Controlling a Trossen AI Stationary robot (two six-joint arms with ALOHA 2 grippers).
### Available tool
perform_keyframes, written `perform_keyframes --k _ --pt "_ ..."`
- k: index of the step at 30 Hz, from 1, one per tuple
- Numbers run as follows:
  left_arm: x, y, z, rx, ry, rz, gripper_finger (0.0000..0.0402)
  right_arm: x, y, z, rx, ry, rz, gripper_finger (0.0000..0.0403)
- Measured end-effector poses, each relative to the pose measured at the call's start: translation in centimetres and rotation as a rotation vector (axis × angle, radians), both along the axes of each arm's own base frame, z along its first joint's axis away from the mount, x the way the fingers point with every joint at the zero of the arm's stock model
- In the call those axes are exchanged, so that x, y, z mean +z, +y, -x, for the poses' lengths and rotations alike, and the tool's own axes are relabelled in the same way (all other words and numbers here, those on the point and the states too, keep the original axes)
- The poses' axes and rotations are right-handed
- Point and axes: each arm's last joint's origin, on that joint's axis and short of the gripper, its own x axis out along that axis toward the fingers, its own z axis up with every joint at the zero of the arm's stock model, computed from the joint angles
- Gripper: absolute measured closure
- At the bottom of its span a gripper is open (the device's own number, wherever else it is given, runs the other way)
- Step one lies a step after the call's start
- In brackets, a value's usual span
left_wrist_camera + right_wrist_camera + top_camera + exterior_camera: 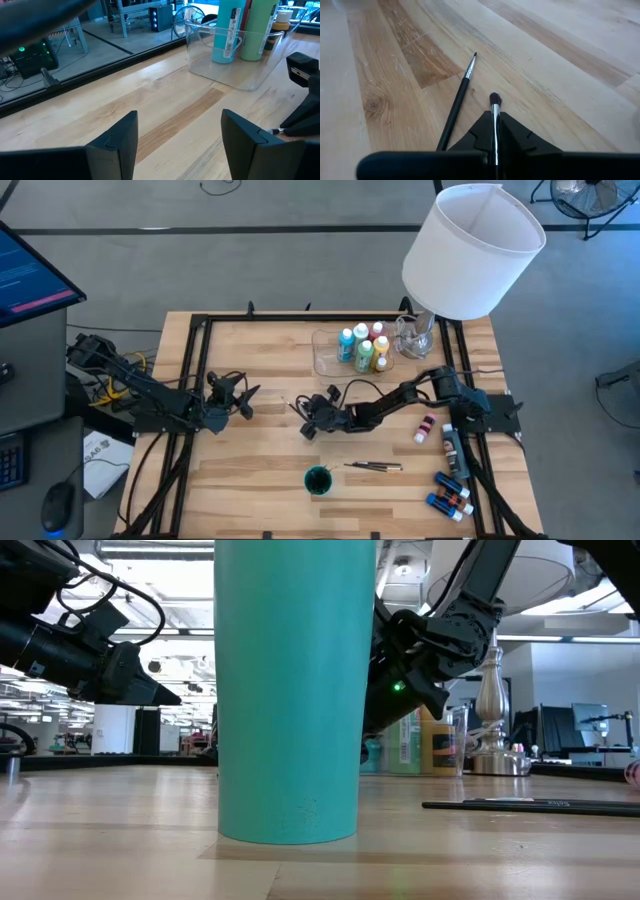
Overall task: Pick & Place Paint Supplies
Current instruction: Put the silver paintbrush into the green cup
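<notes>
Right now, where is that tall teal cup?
The tall teal cup stands near the table's front edge, about mid-width in the high view, just left of two thin dark brushes and in front of the right gripper.

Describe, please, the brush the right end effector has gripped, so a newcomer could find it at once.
Start at the teal cup near the table's front edge; just behind it is the right end effector. The gripped brush sticks out between its shut fingers, rounded dark tuft forward. Unlike the fine-tipped brush beside it, it is off the wood.
</notes>
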Motion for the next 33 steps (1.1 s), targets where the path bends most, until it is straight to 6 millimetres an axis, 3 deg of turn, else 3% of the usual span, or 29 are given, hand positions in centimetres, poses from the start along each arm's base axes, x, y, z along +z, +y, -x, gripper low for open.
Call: perform_keyframes --k 16,33 --pt "0.0 0.0 0.0 0.0 0.003 -0.001 0.0215 0.2 0.0 -0.3 0.006 -0.025 0.007 0.0397" --pt "-0.1 0.0 0.0 -0.004 0.004 0.002 0.0215 3.0 0.9 -2.0 0.043 -0.068 0.117 0.0396"
